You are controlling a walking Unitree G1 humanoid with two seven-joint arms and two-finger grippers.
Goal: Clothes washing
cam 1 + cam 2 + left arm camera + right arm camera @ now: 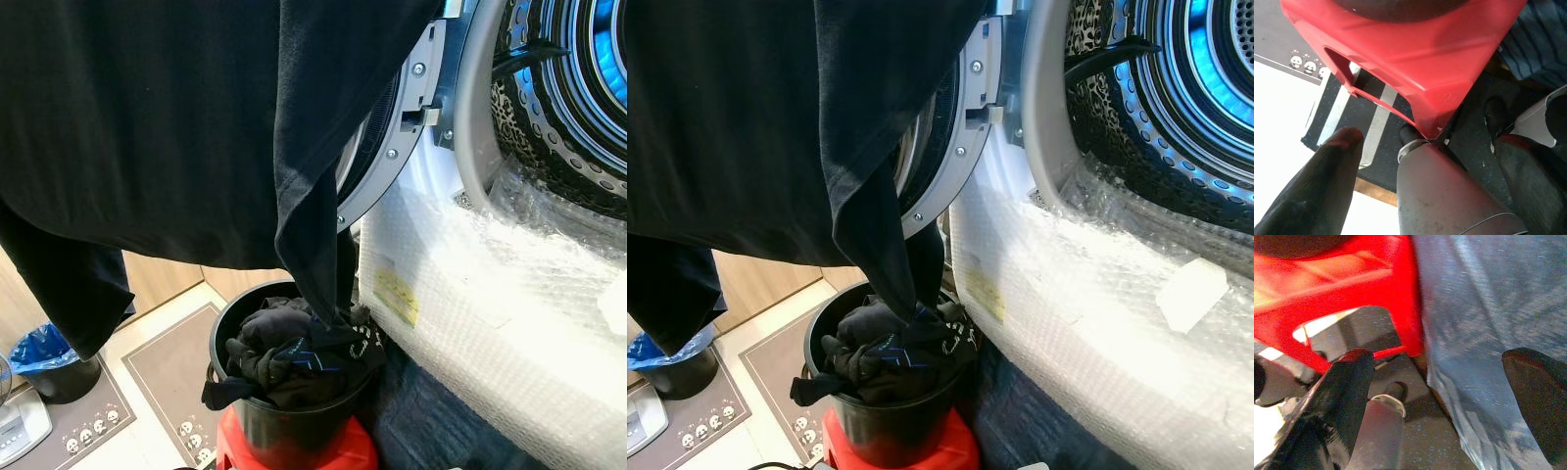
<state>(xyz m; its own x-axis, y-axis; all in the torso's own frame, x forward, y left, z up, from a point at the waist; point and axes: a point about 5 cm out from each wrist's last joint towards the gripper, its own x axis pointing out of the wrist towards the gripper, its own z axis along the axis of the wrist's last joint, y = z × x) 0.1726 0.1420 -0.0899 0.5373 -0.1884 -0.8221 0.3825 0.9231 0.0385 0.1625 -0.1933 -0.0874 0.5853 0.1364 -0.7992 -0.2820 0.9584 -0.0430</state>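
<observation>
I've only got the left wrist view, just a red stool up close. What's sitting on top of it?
Observer: A black bucket stuffed with dark clothes.
Operator: Is the washer open?
Observer: Yes, its door is swung open, and the drum is exposed.
Operator: Anything above the bucket?
Observer: A big black garment hangs there, and its tip reaches down into the bucket.

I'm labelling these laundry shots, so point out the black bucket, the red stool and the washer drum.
black bucket (294,431): left eye view, front wall.
red stool (1415,54): left wrist view, side panel.
washer drum (1205,88): right eye view, perforated inner wall.
</observation>
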